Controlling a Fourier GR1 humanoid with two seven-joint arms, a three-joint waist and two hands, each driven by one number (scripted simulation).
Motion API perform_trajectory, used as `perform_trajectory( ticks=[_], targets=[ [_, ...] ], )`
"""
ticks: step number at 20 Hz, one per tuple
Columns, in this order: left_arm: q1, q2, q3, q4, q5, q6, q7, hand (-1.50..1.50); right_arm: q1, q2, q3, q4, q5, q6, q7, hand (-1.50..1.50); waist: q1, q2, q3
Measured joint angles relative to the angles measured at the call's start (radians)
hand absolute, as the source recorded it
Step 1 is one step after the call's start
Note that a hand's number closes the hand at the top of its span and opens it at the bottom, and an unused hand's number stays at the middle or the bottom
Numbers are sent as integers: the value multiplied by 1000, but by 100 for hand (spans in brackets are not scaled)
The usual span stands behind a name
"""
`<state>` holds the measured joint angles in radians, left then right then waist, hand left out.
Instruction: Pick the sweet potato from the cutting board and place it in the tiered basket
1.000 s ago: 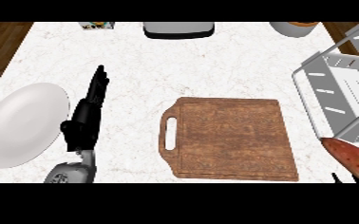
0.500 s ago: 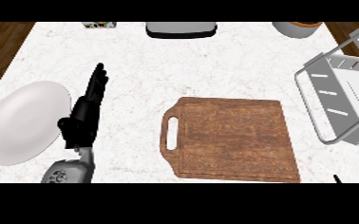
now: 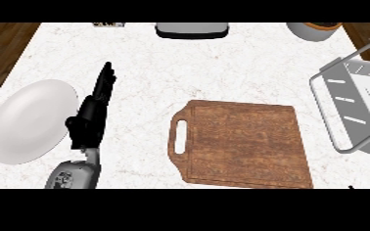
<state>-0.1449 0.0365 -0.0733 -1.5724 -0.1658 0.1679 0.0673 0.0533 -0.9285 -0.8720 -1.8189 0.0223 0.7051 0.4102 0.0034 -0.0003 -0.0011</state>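
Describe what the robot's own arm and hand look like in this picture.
Only the left arm is in view. Its forearm is a rounded light grey shell with a few small dark marks. The left hand is black all over, slim, with long thin fingers and a shorter thumb. No cables show.

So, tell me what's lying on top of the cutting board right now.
Nothing shows on the cutting board: its visible top is bare wood, and no sweet potato is in view. Nothing covers it either; the left robot hand rests open well to its left.
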Motion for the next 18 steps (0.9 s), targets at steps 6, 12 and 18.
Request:
perform_trajectory(
  ticks=[6,12,18],
  targets=[
    [-11,-8,5,37,0,-4,-27,0,-146,-50,107,143,56,-57,7,150,5,2,0],
    [5,-10,-7,-7,-7,-6,-8,0,-238,-94,230,362,224,-166,-139,150,12,4,1],
    [-11,-6,14,25,6,-18,-30,0,-326,-109,335,549,355,-271,-264,150,11,4,1]
  ],
)
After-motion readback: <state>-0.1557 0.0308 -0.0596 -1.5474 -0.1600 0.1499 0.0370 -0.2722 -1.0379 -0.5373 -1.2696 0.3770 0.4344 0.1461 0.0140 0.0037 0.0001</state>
